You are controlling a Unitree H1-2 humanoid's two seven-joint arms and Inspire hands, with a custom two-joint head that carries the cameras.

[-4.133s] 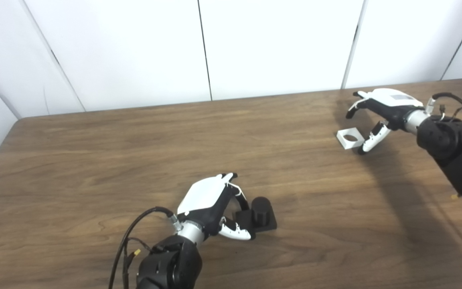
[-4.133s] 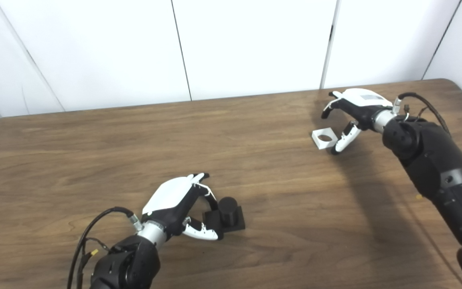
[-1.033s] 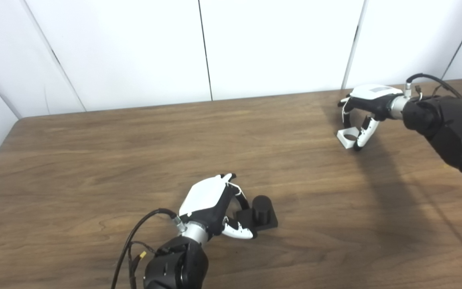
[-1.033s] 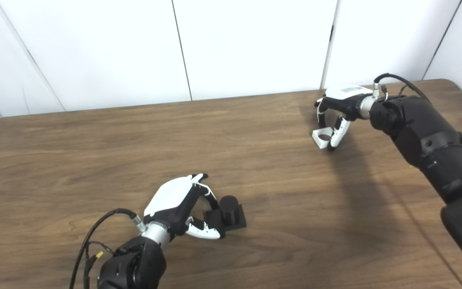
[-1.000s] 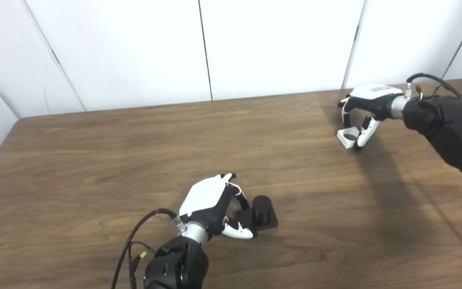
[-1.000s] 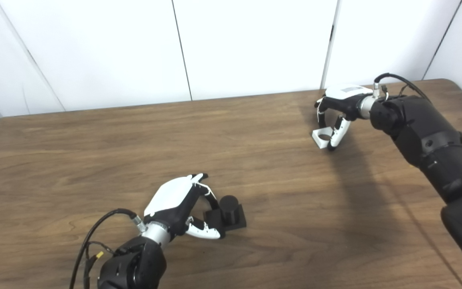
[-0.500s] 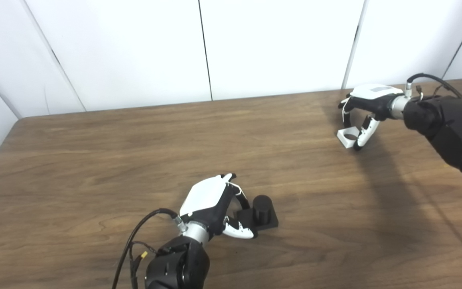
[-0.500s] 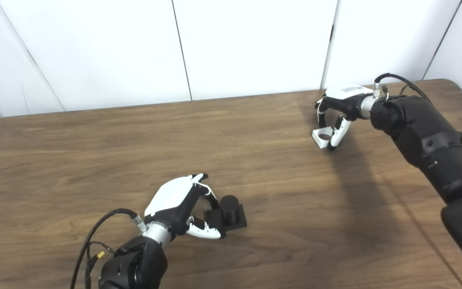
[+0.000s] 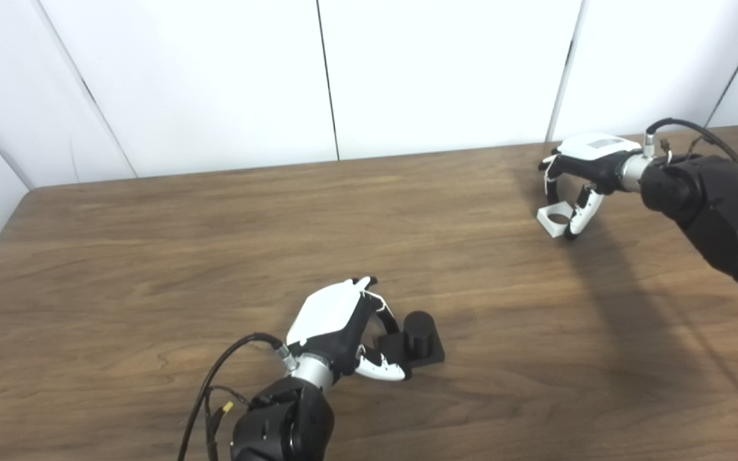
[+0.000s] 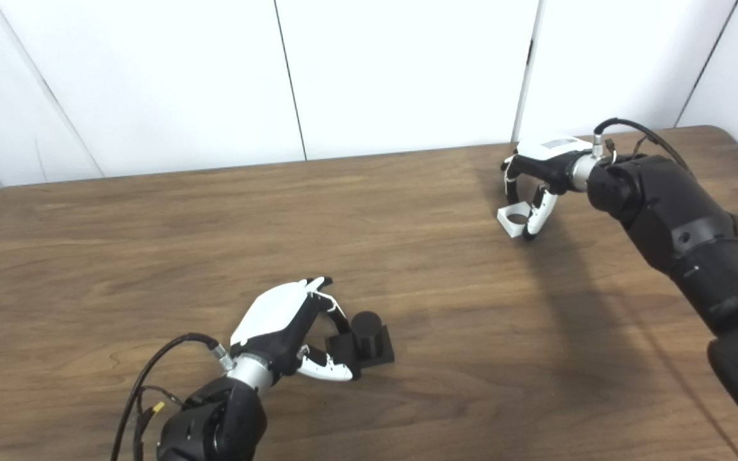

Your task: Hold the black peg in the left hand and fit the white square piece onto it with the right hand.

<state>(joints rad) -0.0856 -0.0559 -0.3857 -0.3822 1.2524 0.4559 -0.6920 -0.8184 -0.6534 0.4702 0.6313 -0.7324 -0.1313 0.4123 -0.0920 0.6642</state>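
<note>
My left hand [image 9: 337,326] is gripping the square base of the black peg [image 9: 417,339], which is sitting upright on the near tabletop [image 9: 151,256]. My right hand [image 9: 577,176] is pinching the white square piece [image 9: 553,219] at the far right, well apart from the peg.

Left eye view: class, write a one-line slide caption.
Left hand grips the black peg on the table; right hand closes on the white square piece.
</note>
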